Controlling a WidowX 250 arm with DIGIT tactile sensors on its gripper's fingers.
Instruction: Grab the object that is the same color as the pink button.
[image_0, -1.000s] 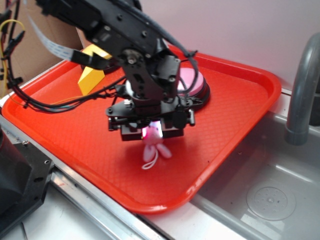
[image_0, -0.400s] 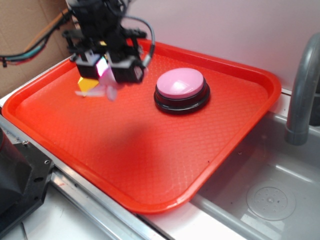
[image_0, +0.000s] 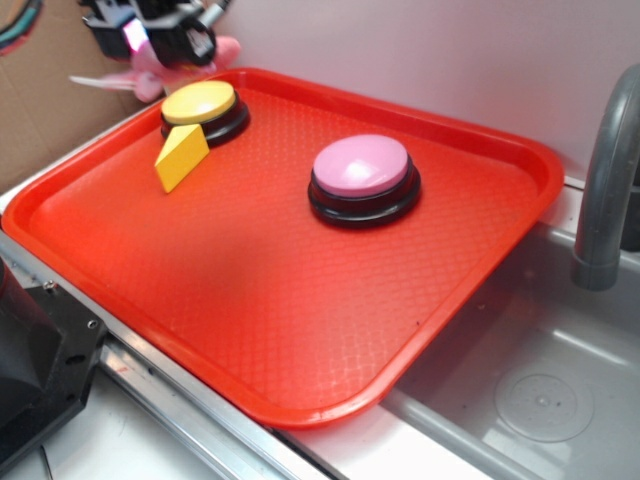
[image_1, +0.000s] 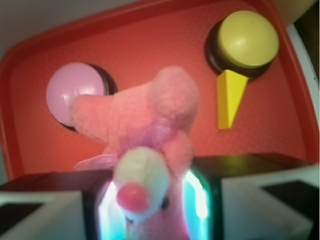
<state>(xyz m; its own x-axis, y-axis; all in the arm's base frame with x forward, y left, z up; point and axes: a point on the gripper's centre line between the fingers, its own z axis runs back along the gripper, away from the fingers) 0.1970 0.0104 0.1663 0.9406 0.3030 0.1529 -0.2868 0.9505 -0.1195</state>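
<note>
The object, a small pink plush toy (image_1: 150, 130) with a white snout, is clamped between my gripper's (image_1: 152, 200) glowing pads. In the exterior view my gripper (image_0: 150, 35) hangs high at the top left, beyond the tray's far-left corner, with the pink plush toy (image_0: 150, 75) dangling blurred beneath it. The pink button (image_0: 362, 165), a pale-pink dome on a black base, sits on the orange tray (image_0: 250, 300) right of centre. From the wrist it shows as the pink button (image_1: 75, 92) at the left.
A yellow-topped button (image_0: 200, 103) and a yellow wedge block (image_0: 181, 158) lie at the tray's back left. A steel sink (image_0: 530, 380) with a grey faucet (image_0: 605, 170) is to the right. Cardboard stands behind at the left.
My gripper has risen from the tray's middle and swung to the far left with the plush toy held in it, uncovering the yellow button and the wedge.
</note>
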